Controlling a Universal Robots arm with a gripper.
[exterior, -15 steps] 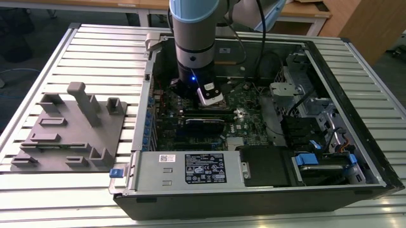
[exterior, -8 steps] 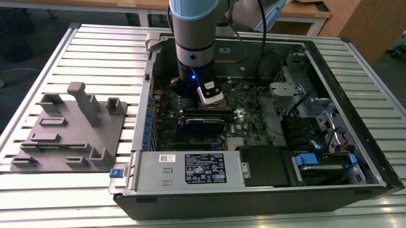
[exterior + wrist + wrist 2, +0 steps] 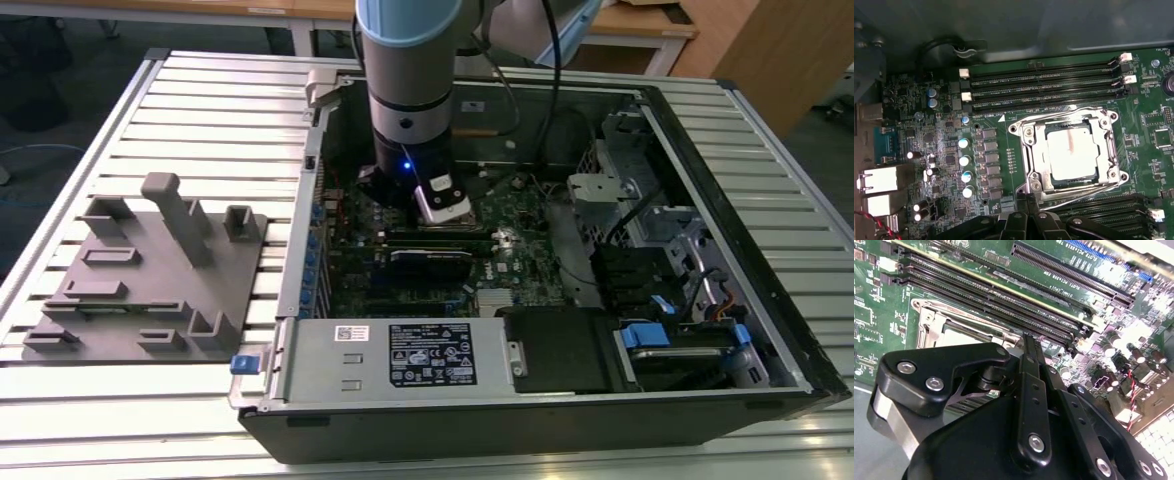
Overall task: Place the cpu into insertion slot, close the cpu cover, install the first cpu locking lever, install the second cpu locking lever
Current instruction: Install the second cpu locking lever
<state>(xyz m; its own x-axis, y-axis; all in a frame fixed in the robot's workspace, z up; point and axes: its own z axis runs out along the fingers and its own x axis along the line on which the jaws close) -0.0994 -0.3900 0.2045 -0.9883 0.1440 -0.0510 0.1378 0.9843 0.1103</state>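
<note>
A robot arm reaches down into an open computer case (image 3: 534,420) that lies on its side on a slatted metal table (image 3: 200,90). The insertion slot (image 3: 1044,173) on the green motherboard (image 3: 914,105) is the thing to steer by. The cpu (image 3: 1071,150), a pale silvery square, sits flat inside the slot, and the cpu cover (image 3: 1029,145), a thin metal frame, lies down around it, so its top shows through the window. Thin wire locking levers run along the slot's edges: one (image 3: 1079,189) on the side nearest the gripper, another (image 3: 1094,109) on the side facing the long black memory slots (image 3: 1044,82). I cannot tell whether either is hooked home. The gripper (image 3: 1026,201) hovers just beside the slot's near edge with its black fingertips drawn together and nothing between them (from the exterior view it hangs right over the slot). I judge the lever stage to be in hand; it calls for a small, accurate press on a springy wire without scraping the board. Well apart from the slot, outside the case, a grey moulded fixture (image 3: 134,290) rests on the table. Beyond it are wooden desks (image 3: 654,20) and dark floor.
</note>
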